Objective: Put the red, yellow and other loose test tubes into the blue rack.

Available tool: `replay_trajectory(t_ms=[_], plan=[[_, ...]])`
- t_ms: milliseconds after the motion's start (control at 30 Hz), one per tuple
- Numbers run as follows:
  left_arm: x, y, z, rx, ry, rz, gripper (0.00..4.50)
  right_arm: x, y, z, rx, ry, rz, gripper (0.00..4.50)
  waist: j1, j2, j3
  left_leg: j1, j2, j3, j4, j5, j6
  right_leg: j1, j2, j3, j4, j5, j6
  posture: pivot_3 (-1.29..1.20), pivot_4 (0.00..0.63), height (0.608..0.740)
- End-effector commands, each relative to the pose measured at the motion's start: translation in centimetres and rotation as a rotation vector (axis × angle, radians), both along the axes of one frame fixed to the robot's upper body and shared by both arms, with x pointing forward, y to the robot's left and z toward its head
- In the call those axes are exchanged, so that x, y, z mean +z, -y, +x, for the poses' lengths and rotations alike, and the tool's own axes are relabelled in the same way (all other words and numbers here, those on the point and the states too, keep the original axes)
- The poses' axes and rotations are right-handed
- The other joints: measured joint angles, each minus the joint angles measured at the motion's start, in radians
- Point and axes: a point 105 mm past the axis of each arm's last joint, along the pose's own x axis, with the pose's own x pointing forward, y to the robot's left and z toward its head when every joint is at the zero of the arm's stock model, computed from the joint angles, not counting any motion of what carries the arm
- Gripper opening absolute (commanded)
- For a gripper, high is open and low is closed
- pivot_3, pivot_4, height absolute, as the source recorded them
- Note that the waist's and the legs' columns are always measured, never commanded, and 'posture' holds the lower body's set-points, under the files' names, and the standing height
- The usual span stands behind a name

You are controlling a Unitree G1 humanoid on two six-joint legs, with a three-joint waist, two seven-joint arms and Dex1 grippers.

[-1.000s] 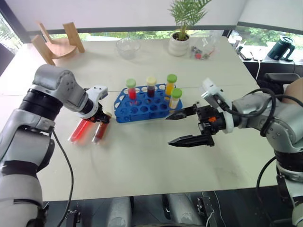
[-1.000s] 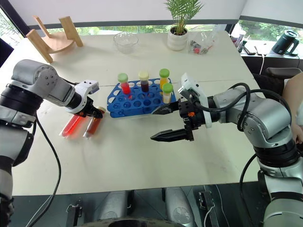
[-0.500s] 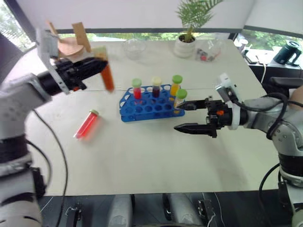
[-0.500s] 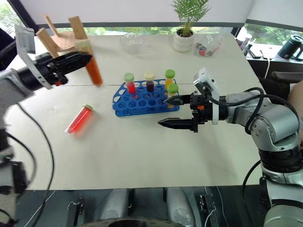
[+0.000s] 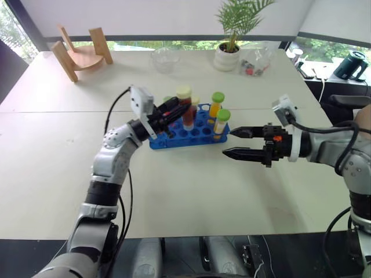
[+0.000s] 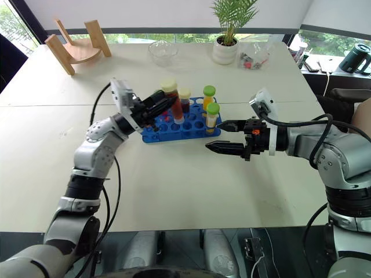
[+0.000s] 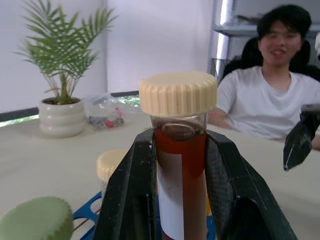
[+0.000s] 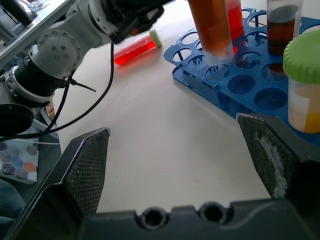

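Amber-filled glass test tube with cream cap (image 7: pixel 179 150) clamped upright in left tool (image 5: pixel 171 110), poised above blue plastic rack (image 6: pixel 191 124) on pale surface (image 6: pixel 174 185). Could snag a hole's rim or knock the standing green-capped tubes (image 6: pixel 212 116) if lowered off-centre. Right tool (image 6: pixel 226 137) spread wide, empty, just beside rack's end. Red loose tube with green cap (image 8: pixel 134 47) lying on surface left of rack, still to collect. Target hole beneath the tube's base hard to make out; rack's far-left part covered by left tool.
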Motion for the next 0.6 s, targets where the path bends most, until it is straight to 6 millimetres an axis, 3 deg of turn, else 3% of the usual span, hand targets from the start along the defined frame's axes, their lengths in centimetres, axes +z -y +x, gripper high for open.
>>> replay_trajectory(t_ms=[33, 600], plan=[[0.6, 0.8, 0.3, -0.01, 0.077, 0.017, 0.76, 1.2, 0.2, -0.5, -0.011, 0.056, 0.017, 4.5, -0.001, 0.0, 0.0, 0.0, 0.0, 0.0, 0.0, 0.0, 0.0, 0.0, 0.0, 0.0, 0.0, 0.0, 0.0, 0.0, 0.15, 0.74], [-1.6, 1.1, -0.2, -0.034, 0.084, 0.095, 0.76, 0.7, 0.3, -0.4, -0.043, 0.055, 0.04, 4.5, -0.001, 0.0, 0.0, 0.0, 0.0, 0.0, -0.002, 0.0, 0.0, 0.0, 0.0, 0.0, -0.001, 0.0, 0.0, 0.0, 0.15, 0.74]])
